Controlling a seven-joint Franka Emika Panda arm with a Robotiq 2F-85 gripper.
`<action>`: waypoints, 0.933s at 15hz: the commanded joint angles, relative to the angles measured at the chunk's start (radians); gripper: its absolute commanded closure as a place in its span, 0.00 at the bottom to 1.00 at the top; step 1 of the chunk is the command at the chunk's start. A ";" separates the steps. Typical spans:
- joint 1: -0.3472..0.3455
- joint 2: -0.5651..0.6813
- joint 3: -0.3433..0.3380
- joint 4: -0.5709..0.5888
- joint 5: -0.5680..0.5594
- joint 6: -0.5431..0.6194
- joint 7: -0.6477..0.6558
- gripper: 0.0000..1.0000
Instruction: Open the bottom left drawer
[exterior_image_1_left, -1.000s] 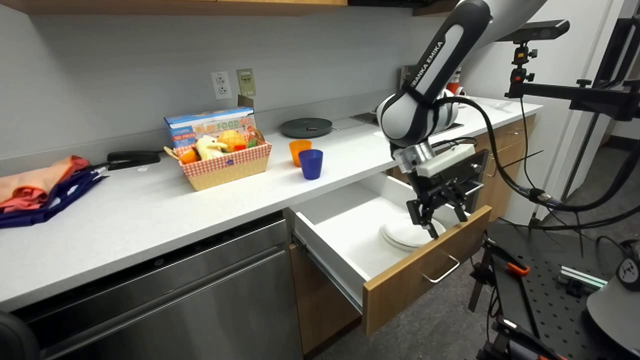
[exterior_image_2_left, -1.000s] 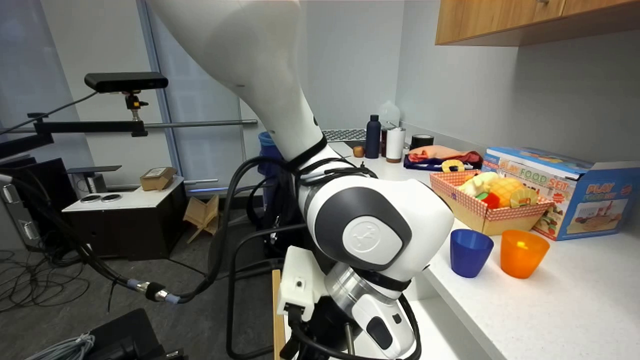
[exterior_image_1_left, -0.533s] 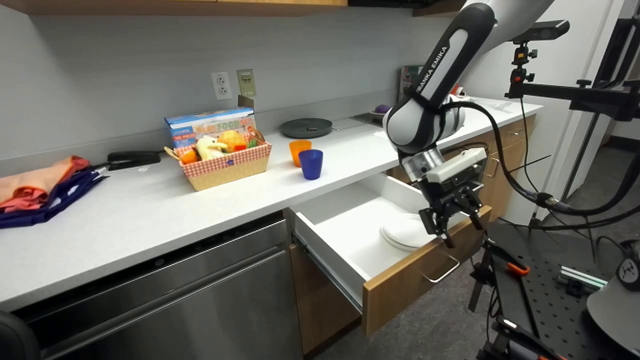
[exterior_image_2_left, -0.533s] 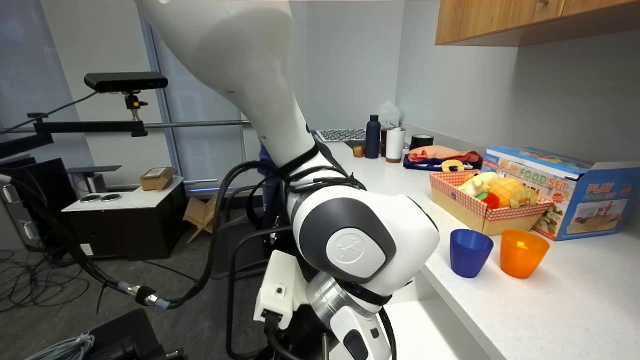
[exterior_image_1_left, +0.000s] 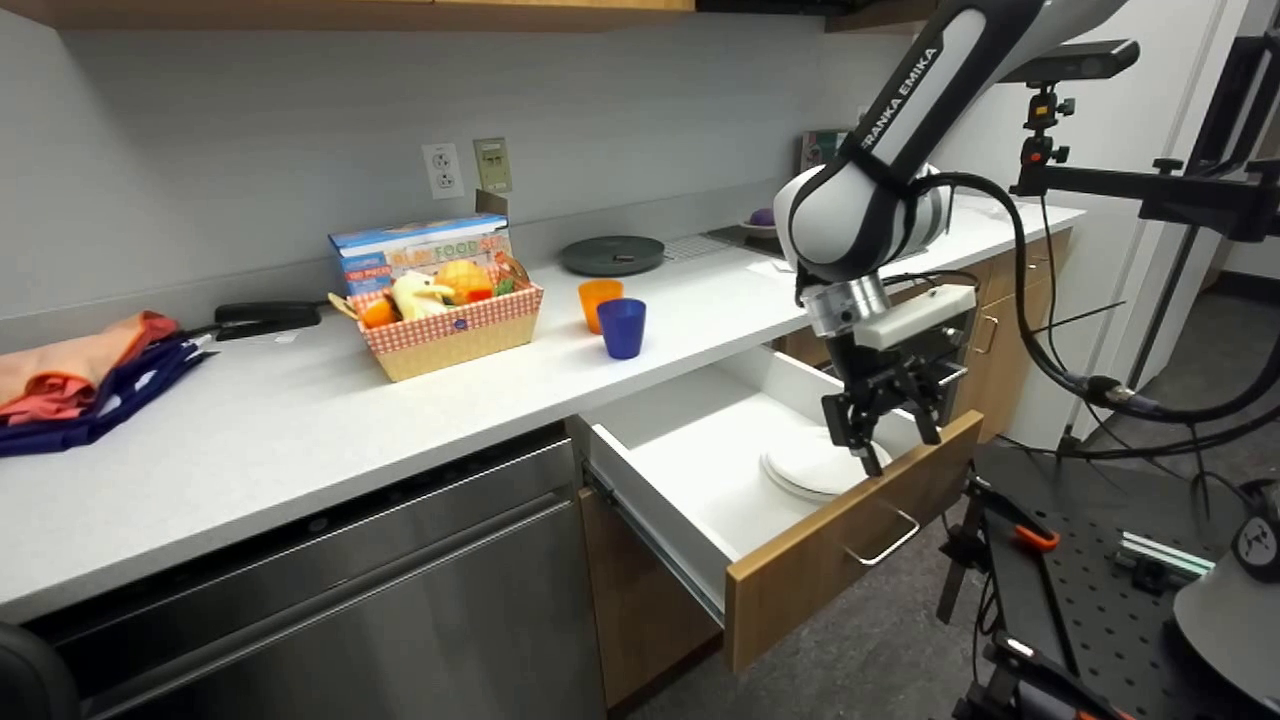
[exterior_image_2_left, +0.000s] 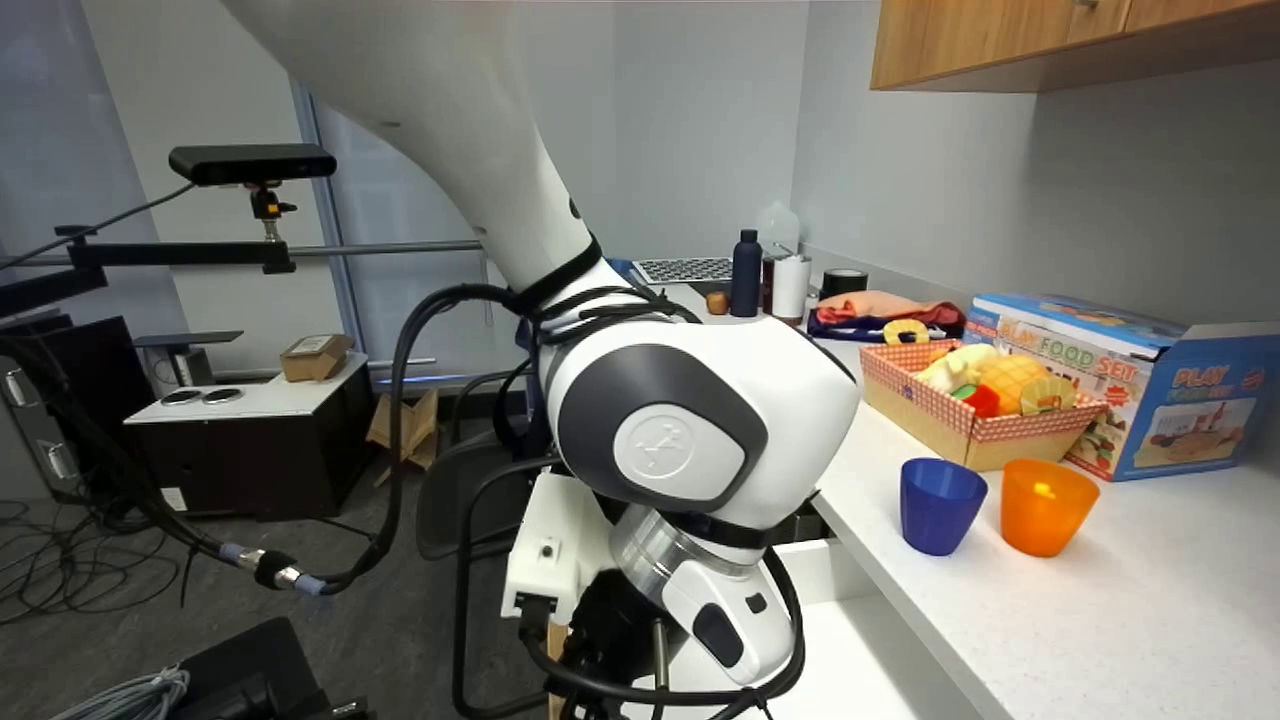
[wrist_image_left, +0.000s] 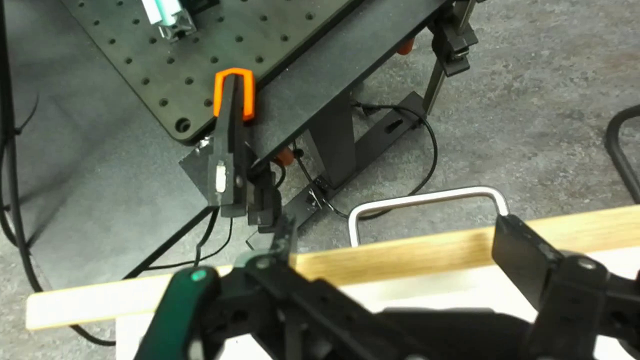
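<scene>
Brown-fronted drawer (exterior_image_1_left: 815, 560), drawn well out below the white tabletop (exterior_image_1_left: 300, 420), with plates (exterior_image_1_left: 810, 462) inside. Over the front edge (wrist_image_left: 400, 257), contact uncertain: hand (exterior_image_1_left: 901, 447) spread wide, holding nothing. Could catch that edge if moved inward too low, so knocking the drawer partly closed.

Plenty on the white counter (exterior_image_1_left: 190, 430) here: cloths (exterior_image_1_left: 85, 368) lie crumpled, the checked-rim basket (exterior_image_1_left: 455, 345) stands before the play food box (exterior_image_2_left: 1150, 390), blue cup (exterior_image_1_left: 623, 328) and orange cup (exterior_image_2_left: 1048, 508) upright, just apart, a flat dark disc (exterior_image_1_left: 612, 257) near them, navy bottle (exterior_image_2_left: 746, 275) by a white tumbler (exterior_image_2_left: 790, 288).
</scene>
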 joint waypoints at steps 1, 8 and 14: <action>0.007 -0.157 0.009 -0.098 -0.019 0.086 -0.002 0.00; -0.008 -0.396 0.036 -0.208 -0.023 0.174 -0.029 0.00; -0.014 -0.535 0.041 -0.255 -0.012 0.199 -0.090 0.00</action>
